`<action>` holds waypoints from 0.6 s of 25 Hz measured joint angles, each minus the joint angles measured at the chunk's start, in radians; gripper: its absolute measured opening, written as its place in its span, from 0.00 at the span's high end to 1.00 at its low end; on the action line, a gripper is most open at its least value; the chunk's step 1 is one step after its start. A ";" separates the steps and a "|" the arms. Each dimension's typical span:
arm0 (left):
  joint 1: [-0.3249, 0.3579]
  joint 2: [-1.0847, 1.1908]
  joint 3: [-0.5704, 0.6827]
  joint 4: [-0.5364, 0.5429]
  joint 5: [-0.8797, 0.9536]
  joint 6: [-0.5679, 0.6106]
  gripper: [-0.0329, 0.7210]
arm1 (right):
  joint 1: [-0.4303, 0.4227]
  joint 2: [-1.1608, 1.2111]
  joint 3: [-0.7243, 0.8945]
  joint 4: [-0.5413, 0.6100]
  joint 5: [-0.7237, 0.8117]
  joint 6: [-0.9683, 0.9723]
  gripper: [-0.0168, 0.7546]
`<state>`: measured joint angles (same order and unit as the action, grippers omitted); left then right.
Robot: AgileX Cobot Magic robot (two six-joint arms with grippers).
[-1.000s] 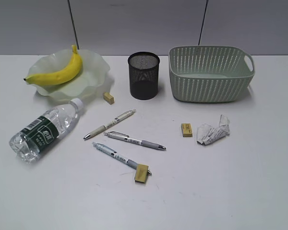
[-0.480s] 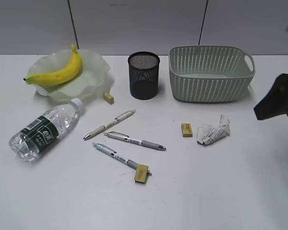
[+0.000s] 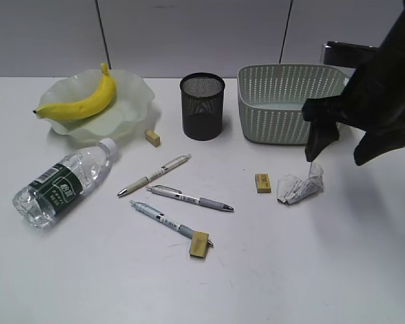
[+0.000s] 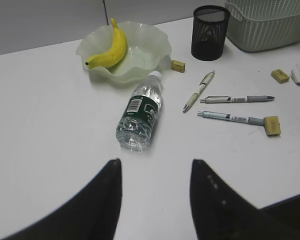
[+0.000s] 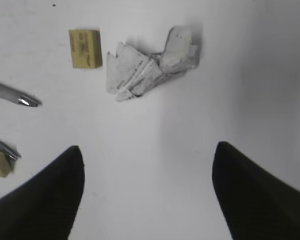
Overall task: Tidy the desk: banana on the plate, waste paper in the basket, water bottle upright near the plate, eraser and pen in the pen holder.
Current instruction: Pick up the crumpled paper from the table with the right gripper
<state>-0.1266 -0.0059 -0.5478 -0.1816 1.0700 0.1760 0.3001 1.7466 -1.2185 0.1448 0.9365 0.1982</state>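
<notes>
Crumpled white waste paper (image 5: 150, 62) lies on the desk (image 3: 310, 270) beside a yellow eraser (image 5: 85, 48), in front of the basket (image 3: 290, 101). My right gripper (image 3: 341, 145) hangs above it, jaws wide apart, holding nothing. My left gripper (image 4: 155, 200) stands half spread, empty, facing the lying water bottle (image 4: 140, 112).

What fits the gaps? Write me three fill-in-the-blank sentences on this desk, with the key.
1. The banana lies in the ____.
2. The water bottle lies on its ____.
3. The right hand hangs open above the ____.

Missing words: plate; side; waste paper
</notes>
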 joint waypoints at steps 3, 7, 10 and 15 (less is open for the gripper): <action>0.000 0.000 0.000 0.000 0.000 0.000 0.51 | 0.007 0.085 -0.068 0.027 0.003 0.061 0.17; 0.000 0.000 0.000 0.000 0.000 0.000 0.51 | 0.007 0.182 -0.127 0.037 0.002 0.129 0.19; 0.000 0.000 0.000 0.000 0.000 0.000 0.51 | 0.007 0.246 -0.145 0.040 0.002 0.168 0.20; 0.000 0.000 0.000 0.000 0.000 0.000 0.53 | 0.007 0.331 -0.148 0.044 -0.017 0.185 0.21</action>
<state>-0.1266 -0.0059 -0.5478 -0.1816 1.0700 0.1760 0.3075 2.0781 -1.3660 0.1888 0.9192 0.3828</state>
